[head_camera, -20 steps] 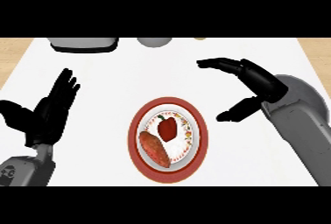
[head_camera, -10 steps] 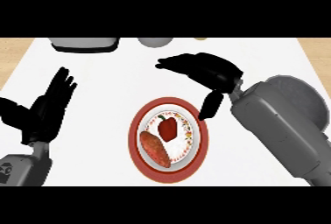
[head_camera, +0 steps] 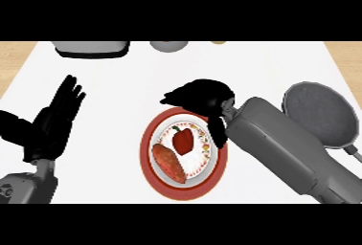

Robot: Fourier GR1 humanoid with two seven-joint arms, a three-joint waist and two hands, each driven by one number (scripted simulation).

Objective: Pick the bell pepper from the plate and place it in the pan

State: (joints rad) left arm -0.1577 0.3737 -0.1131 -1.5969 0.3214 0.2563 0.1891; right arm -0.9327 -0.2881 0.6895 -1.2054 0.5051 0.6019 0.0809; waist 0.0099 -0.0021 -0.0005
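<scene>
Two hands: both in view, no writing readable.
Plate [head_camera: 157, 174]: near centre, holds red bell pepper [head_camera: 182, 139] beside a sweet potato [head_camera: 169, 162].
Left hand [head_camera: 50, 123]: left, open, empty.
Right hand [head_camera: 201, 98]: above plate's far rim, fingers curled, holding nothing.
Pan [head_camera: 322, 114]: right.

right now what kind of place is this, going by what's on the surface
Most likely a kitchen counter: a red-rimmed plate holding a red bell pepper and what looks like a sweet potato, and a grey pan to the right on the white top.
</scene>
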